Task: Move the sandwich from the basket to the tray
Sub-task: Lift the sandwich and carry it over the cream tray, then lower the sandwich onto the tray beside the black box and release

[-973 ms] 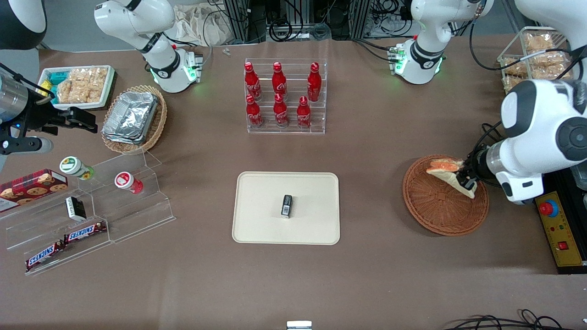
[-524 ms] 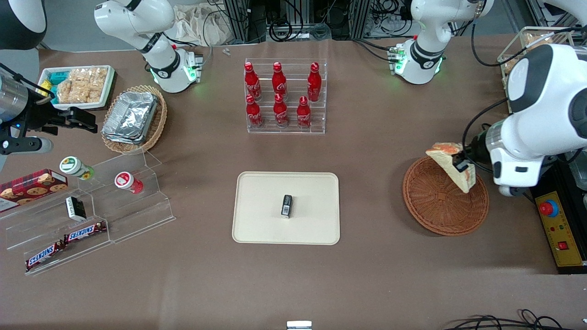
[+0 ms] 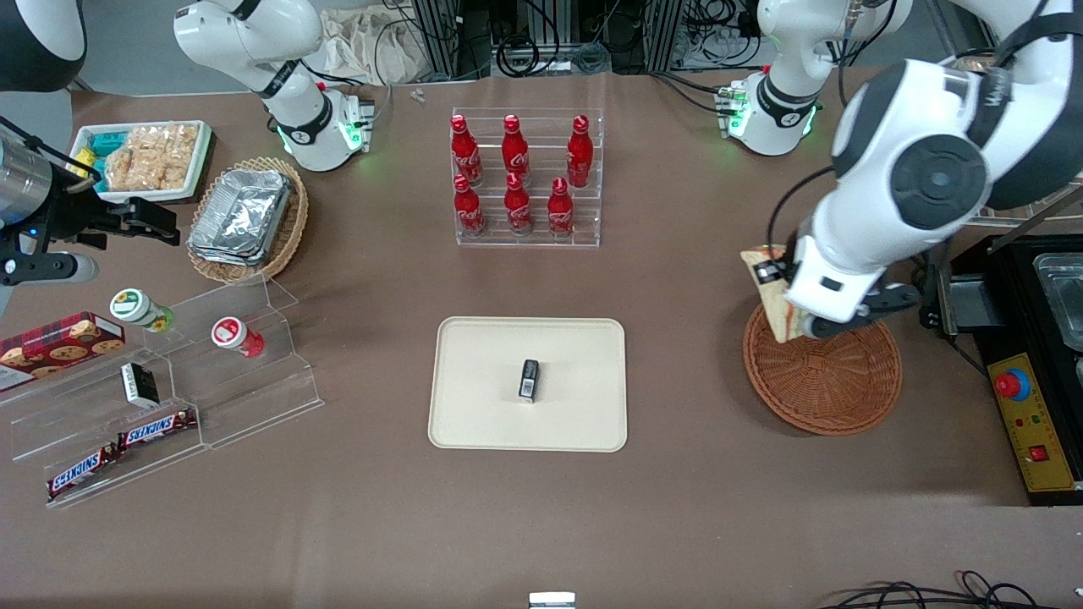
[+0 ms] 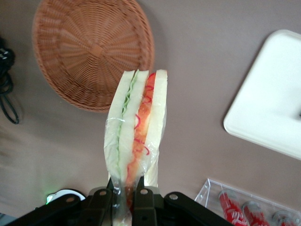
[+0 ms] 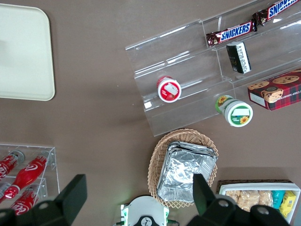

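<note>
Brown bench [image 3: 694, 507] surface lies bare between cream tray [image 3: 474, 423] and wicker basket [image 3: 825, 389]. A small dark packet [image 3: 529, 379] occupies the tray centre. End effector [image 4: 126, 195] pinches the sandwich [image 4: 136, 127], held above the basket rim nearest the tray.

The gripper [image 4: 124, 197] holds the sandwich [image 4: 135, 132] above the basket's [image 3: 822, 385] edge nearest the tray [image 3: 482, 406], clear of the weave. A small pack [image 3: 529, 378] lies on the tray.
</note>
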